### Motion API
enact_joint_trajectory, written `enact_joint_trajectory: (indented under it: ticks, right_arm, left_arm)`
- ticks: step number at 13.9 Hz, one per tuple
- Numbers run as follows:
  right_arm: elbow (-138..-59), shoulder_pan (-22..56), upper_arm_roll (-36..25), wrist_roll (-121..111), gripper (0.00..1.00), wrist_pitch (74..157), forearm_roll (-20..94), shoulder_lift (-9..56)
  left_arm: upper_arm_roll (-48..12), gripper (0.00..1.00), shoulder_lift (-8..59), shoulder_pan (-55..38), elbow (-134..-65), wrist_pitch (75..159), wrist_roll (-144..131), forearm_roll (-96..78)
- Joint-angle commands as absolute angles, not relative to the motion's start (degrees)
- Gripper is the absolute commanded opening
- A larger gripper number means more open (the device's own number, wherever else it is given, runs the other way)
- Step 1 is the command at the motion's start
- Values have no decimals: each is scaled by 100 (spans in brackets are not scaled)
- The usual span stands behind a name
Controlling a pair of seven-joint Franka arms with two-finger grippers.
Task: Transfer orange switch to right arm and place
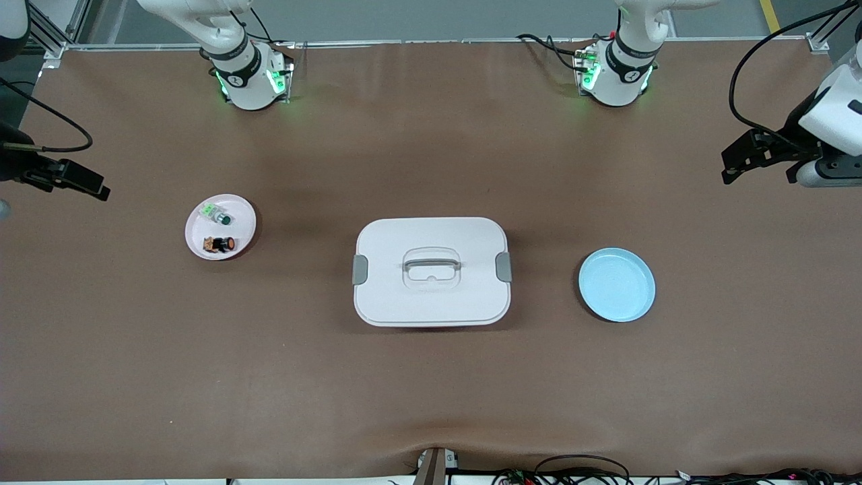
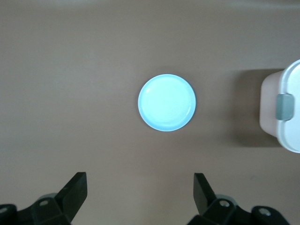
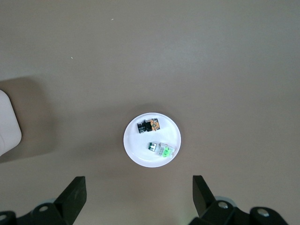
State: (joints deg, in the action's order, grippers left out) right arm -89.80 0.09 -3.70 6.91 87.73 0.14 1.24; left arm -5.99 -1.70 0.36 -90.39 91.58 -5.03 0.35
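On the white plate lies the orange switch; both pincers, left and right, hang open; no writing legible.

lidded box sits mid-table. one plate lies toward the right arm's end, well apart from the box, w/ the orange switch and another switch on it; orange one nearer the front camera, the two just beside each other. a 2nd plate lies toward the left arm's end, near the box.
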Motion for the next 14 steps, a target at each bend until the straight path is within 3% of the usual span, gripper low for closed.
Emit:
enact_joint_trajectory:
  ticks: [1,14]
  right_arm:
    - [-8780,-220,-387,703,100,8569,140,-9]
    - [-8815,-281,-369,782,100,8262,378,-175]
  left_arm:
    - [-589,100,-132,97,-8912,9132,-536,-193]
    - [-642,100,-132,70,-8921,9114,-580,-193]
